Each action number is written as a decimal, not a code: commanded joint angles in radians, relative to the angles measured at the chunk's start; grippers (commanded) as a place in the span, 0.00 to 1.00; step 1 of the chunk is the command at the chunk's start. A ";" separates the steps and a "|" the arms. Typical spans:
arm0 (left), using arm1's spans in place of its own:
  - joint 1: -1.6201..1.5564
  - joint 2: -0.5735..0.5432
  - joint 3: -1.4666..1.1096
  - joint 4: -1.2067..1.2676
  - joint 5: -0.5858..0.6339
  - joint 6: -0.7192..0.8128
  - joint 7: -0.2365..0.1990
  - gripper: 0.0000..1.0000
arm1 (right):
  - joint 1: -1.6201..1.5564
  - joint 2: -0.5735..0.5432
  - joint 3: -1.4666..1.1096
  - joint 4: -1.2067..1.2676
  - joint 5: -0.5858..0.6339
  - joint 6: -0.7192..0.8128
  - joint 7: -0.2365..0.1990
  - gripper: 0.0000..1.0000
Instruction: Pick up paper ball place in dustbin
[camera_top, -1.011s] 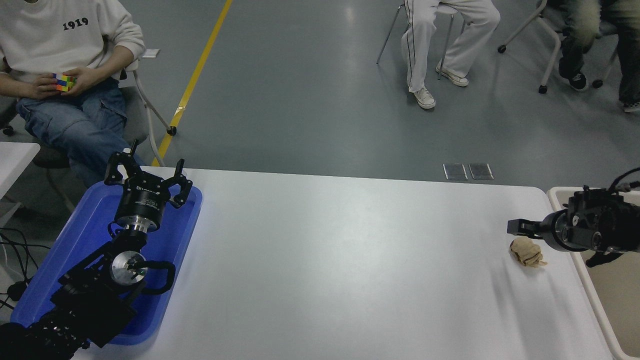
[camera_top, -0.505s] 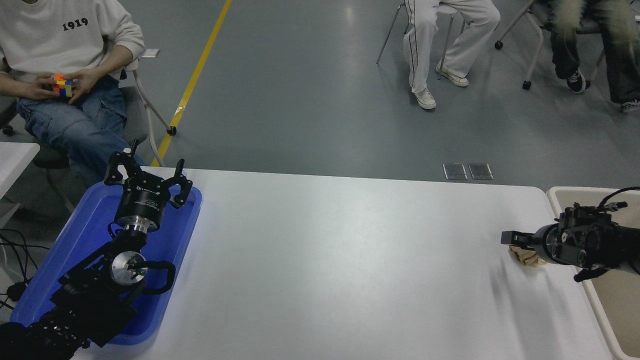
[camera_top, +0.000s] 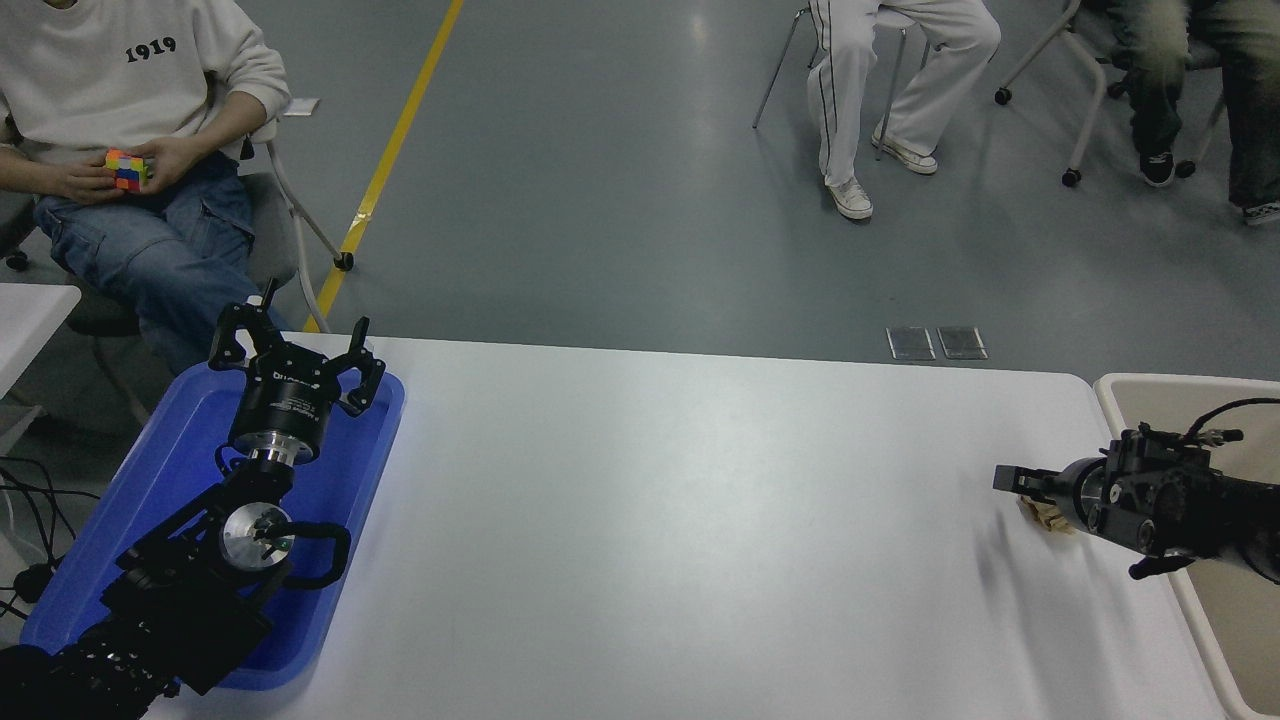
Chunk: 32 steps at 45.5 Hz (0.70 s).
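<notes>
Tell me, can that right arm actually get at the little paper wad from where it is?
Probably yes. The right gripper sits right over the paper ball, hiding most of it, and nothing else on the white table stands between them. Its grip has not closed yet.
</notes>
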 joint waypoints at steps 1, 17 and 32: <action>0.000 -0.001 0.000 0.000 0.000 0.000 -0.001 1.00 | -0.021 0.012 0.013 -0.021 0.000 -0.008 0.000 0.75; 0.000 -0.001 0.000 0.000 0.000 0.000 -0.001 1.00 | -0.049 0.012 0.061 -0.020 0.041 -0.005 -0.002 0.10; 0.000 -0.001 0.000 0.000 0.000 0.000 -0.001 1.00 | -0.057 0.004 0.067 -0.006 0.083 0.003 -0.002 0.00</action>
